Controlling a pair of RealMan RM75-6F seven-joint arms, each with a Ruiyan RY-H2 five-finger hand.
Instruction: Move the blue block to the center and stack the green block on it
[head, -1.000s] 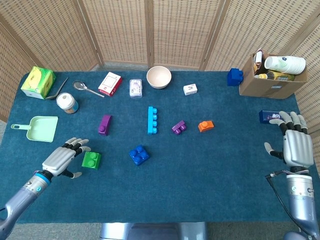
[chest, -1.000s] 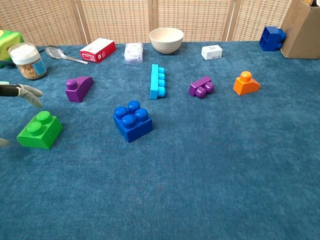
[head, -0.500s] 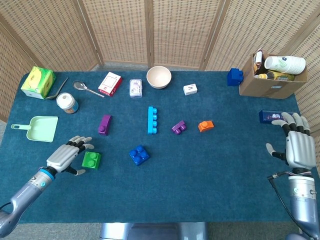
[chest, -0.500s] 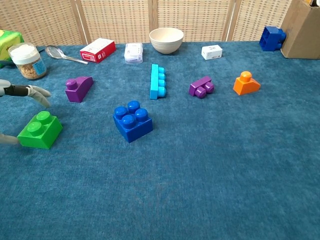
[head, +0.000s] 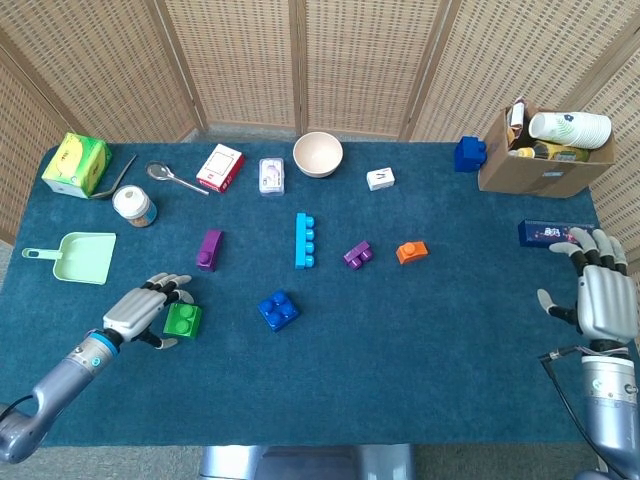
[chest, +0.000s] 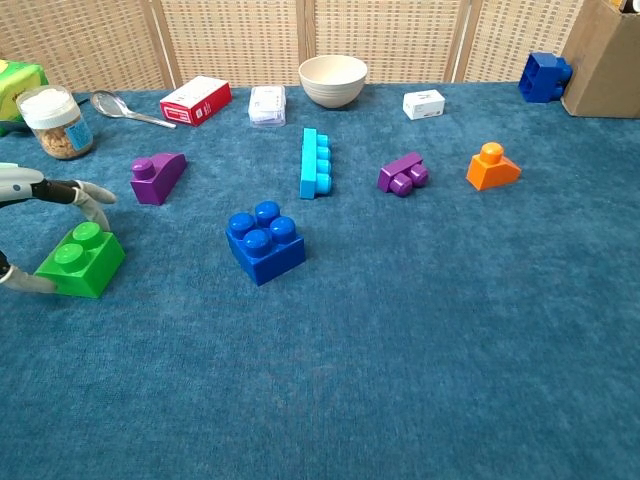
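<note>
Studded plastic green block (head: 183, 319) sits on the fuzzy blue desk (head: 400, 340), left hand (head: 145, 310) spread around it, not clamped. Blue block (head: 278, 309) nearby, centre-left. Right hand (head: 598, 296) spread, empty.

— Head view: from where?
— High above the near edge, tilted steeply down; takes in the whole worktop (head: 420, 340), the far wicker screen (head: 300, 60), both hands at the near corners: left hand (head: 140, 312), right hand (head: 598, 300).
— And the chest view?
— Low, close over the near edge, facing far across the cloth; crops the right side, catches only fingertips (chest: 95, 197) at the left border.
— Shared ground?
— Middle and far-left of the worktop: green block (head: 182, 319) (chest: 80, 260), blue block (head: 278, 309) (chest: 265, 242), bowl (head: 318, 154) (chest: 333, 80), orange block (head: 411, 252) (chest: 493, 167).
</note>
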